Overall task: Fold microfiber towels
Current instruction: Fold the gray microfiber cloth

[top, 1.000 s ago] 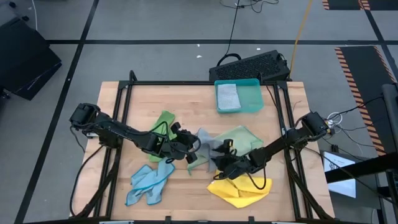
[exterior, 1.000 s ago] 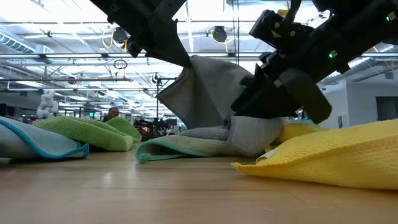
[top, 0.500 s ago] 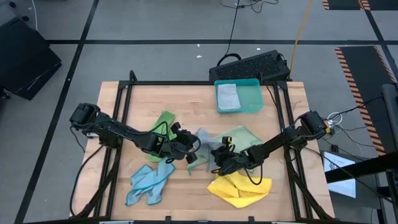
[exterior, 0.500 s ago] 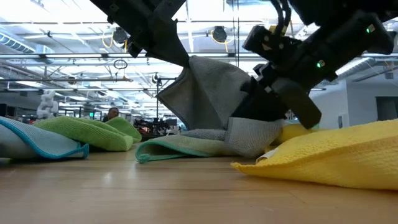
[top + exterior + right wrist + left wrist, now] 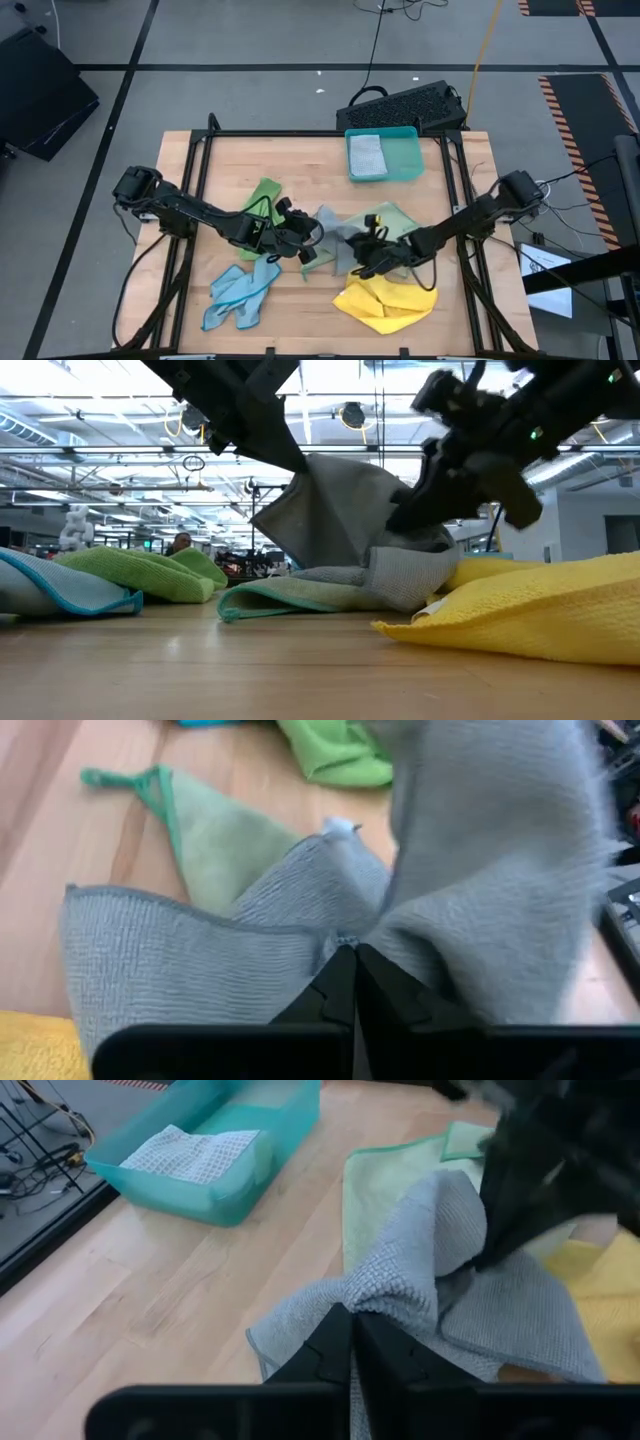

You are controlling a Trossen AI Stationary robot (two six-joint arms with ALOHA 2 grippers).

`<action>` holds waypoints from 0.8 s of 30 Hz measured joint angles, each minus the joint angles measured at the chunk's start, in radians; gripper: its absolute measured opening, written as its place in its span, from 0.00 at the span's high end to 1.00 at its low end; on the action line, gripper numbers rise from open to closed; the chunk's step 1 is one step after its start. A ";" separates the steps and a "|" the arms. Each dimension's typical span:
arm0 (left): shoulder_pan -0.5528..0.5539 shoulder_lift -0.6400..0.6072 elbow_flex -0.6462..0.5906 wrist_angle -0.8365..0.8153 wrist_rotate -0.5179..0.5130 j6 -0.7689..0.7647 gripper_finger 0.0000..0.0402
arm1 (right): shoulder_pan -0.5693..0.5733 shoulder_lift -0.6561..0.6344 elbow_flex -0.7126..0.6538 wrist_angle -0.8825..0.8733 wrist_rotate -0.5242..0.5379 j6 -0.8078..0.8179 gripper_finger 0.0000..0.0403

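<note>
Both arms are on the same grey towel (image 5: 335, 240) in the middle of the table (image 5: 300, 160). The left gripper (image 5: 308, 248) is clamped tight on one edge of it and holds that edge up off the wood. From table level the cloth hangs from it like a little tent (image 5: 330, 510). The right gripper (image 5: 362, 262) is pinched shut on another bit of the same grey towel, just beside the left one, and its wrist camera shows the fabric bunched right at the fingertips (image 5: 345, 955).

The grey one partly lies over the pale green towel (image 5: 392, 222), which is spread flat under it. The yellow towel (image 5: 385, 305) sits crumpled near the front edge, just beside the right gripper. The bright green towel (image 5: 262, 205) lies toward the left side behind the left arm, and the light blue towel (image 5: 240, 290) is in a heap at the front left, well apart from the grey one.

At the back of the table there's a teal tray (image 5: 405, 160) with one folded pale cloth (image 5: 367, 153) lying in it.
</note>
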 joint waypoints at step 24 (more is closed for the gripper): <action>0.039 0.066 0.002 0.194 -0.026 0.030 0.89 | 0.013 -0.460 -0.423 0.337 -0.131 -0.010 1.00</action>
